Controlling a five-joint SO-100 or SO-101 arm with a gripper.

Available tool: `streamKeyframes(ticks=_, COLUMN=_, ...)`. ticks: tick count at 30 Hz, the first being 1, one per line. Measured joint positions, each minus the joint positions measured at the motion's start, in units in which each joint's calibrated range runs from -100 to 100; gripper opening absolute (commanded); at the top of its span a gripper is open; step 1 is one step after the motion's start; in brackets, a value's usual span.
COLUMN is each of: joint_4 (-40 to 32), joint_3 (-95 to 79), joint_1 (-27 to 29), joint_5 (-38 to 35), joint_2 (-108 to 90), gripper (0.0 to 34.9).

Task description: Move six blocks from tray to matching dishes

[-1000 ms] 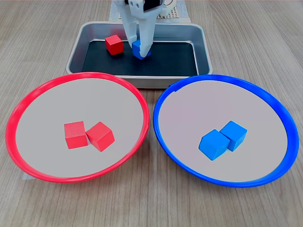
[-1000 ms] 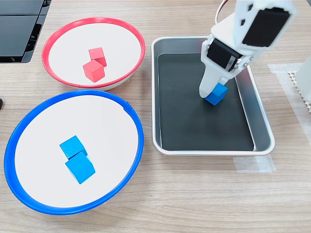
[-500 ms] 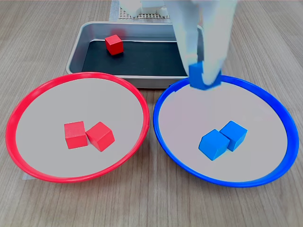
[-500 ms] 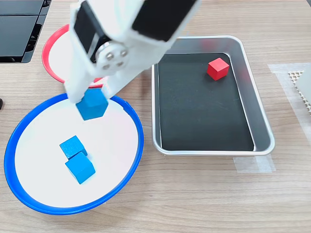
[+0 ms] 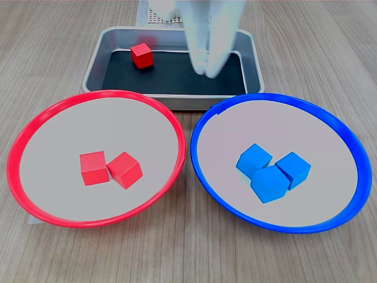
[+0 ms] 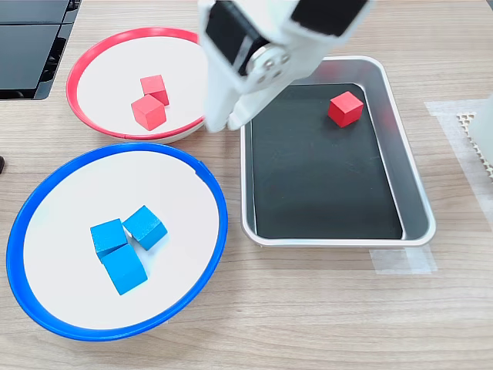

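In the first exterior view, the round red-rimmed shallow dish with a pale grey centre occupies the left half of the wooden table. Two small matte red cubes lie touching, just right of the dish centre.

At 12 o'clock stands the rectangular silver metal tray with a black bottom. One red cube rests in the tray toward its 10 o'clock corner. The white gripper hangs above the tray's right half, blurred; it carries nothing, and whether its tips are spread or pressed together I cannot tell.

On the right lies the round blue-rimmed shallow dish. Three small matte blue cubes cluster at its centre, each touching a neighbour.

In the second exterior view, the red-rimmed dish sits at 10 o'clock, the blue-rimmed dish at 8 o'clock, and the tray at 3 o'clock. The gripper points down between the red-rimmed dish and the tray's left wall.
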State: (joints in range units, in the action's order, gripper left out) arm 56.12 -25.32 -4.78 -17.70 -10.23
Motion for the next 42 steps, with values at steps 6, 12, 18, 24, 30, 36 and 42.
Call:
streamKeyframes(ticks=6, joint_4=8.24, joint_3=-15.25, joint_1=14.07, joint_5=-5.27, joint_2=-15.00, gripper=0.5)
streamKeyframes(ticks=12, joint_4=8.32, joint_3=-29.22, joint_1=27.08, joint_5=-15.58, joint_2=-22.76, gripper=13.5)
streamKeyframes(ticks=18, joint_4=7.99, joint_3=-32.67, joint_1=28.41, joint_5=-20.95, joint_2=-23.36, gripper=17.3)
streamKeyframes(ticks=24, joint_4=6.20, joint_3=-35.84, joint_1=29.56, joint_5=-22.47, joint_2=-23.36, gripper=16.8)
streamKeyframes(ticks=30, joint_4=-1.63, joint_3=-41.38, joint_1=30.00, joint_5=-22.56, joint_2=-23.19, gripper=4.4)
streamKeyframes(ticks=36, joint_4=-6.53, joint_3=-43.10, joint_1=27.35, joint_5=-22.56, joint_2=-23.19, gripper=0.3)
streamKeyframes(ticks=42, joint_4=0.82, joint_3=-29.67, joint_1=22.74, joint_5=-17.39, joint_2=-15.77, gripper=0.3)
